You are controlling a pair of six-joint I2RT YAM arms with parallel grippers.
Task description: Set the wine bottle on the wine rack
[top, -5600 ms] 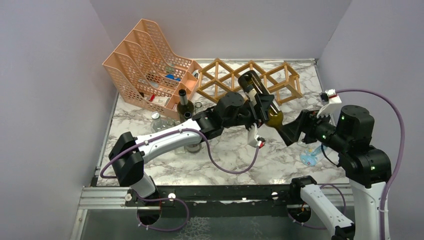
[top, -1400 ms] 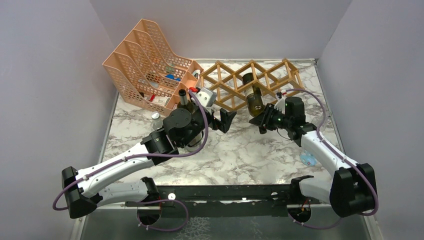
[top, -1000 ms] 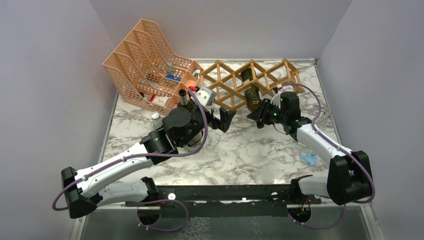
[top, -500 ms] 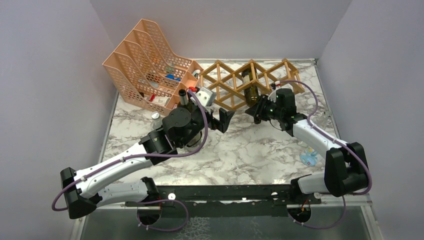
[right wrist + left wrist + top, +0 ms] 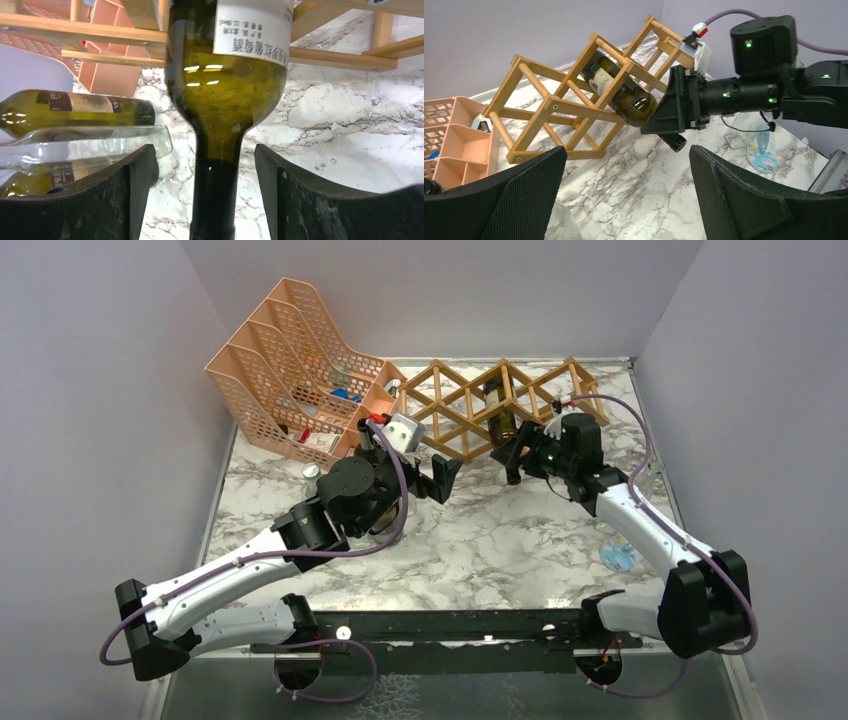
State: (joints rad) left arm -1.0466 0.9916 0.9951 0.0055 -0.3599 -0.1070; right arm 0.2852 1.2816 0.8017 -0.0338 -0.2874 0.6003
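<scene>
Top external view: the wooden wine rack [image 5: 445,410] stands along the back edge of the worktop [image 5: 480,530], from the middle toward the right back corner. The wine bottle [image 5: 500,412] lies in one of its diamond holes, near the middle of the rack. Its neck sticks out of the front, toward the near edge.

The right arm comes up from the near right corner. It bends at the elbow and stretches long and low across the worktop toward the rack. The right gripper [image 5: 516,452] sits just in front of the rack, at the bottle's neck. In the right wrist view the neck runs down between the two black fingers [image 5: 135,200]. There is a gap on each side, so the gripper is let go and not squeezing the bottle.

The left arm starts at the near left corner and lies slanted toward the middle of the worktop, its wrist lifted. The left gripper [image 5: 443,476] points at the front of the rack, near it but not touching. Its fingers [image 5: 524,200] are spread wide with nothing between them.

A peach plastic file holder [image 5: 290,370] stands in the back left corner, beside the rack.
</scene>
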